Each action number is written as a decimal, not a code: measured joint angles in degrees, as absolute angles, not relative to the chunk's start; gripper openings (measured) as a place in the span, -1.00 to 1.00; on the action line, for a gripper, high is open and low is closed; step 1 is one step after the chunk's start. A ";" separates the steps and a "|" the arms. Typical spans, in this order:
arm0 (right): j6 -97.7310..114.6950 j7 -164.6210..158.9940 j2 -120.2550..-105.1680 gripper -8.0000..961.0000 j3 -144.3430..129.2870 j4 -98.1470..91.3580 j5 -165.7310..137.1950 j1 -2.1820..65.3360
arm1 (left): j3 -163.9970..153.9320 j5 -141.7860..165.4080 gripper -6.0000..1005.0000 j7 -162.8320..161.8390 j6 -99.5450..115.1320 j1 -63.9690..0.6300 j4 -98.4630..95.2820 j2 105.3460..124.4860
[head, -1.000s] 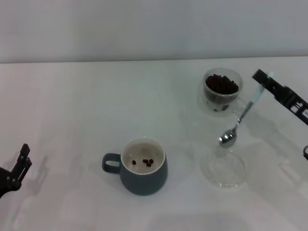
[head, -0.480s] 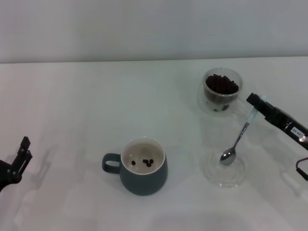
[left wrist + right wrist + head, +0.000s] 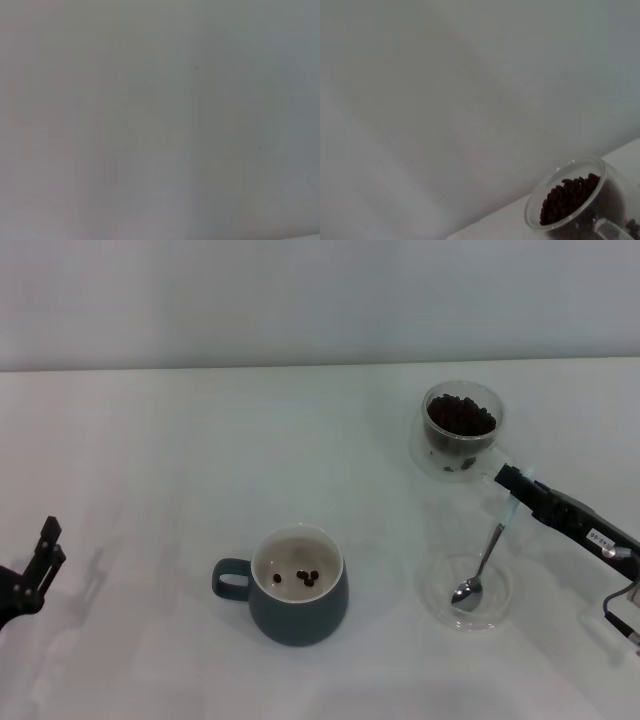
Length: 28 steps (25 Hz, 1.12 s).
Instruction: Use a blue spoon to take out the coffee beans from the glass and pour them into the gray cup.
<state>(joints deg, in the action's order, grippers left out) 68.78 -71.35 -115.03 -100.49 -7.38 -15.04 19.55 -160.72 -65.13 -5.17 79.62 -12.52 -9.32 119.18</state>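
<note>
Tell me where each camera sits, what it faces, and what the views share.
Head view: looks forward and down at the table; shows gray cup, glass, right gripper holding the blue spoon over the saucer, and left gripper parked at the table's left edge.
Left wrist view: blank pale surface only, no arm.
Right wrist view: glass against the wall; shared with head view.
</note>
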 joint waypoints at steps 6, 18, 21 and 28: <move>66.15 -72.58 -115.11 -0.67 -102.19 -7.38 -15.03 19.59 | -160.75 -65.12 0.52 -5.18 79.56 -12.66 -9.32 119.21; 65.03 -73.59 -115.22 -0.43 -103.13 -7.98 -14.99 19.85 | -160.76 -65.13 0.52 -5.19 79.58 -13.30 -9.59 119.27; 65.33 -73.67 -115.22 -0.24 -103.48 -8.09 -14.91 19.86 | -160.75 -65.13 0.52 -5.19 79.58 -13.31 -9.69 119.29; 73.05 -68.75 -115.00 0.55 -98.13 -7.79 -14.15 18.51 | -160.75 -65.13 0.53 -5.24 79.64 -12.87 -9.86 119.36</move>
<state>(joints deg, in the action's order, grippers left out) 73.05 -68.75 -115.00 -98.13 -7.79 -14.16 18.51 -160.75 -65.13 -5.24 79.64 -12.87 -9.86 119.36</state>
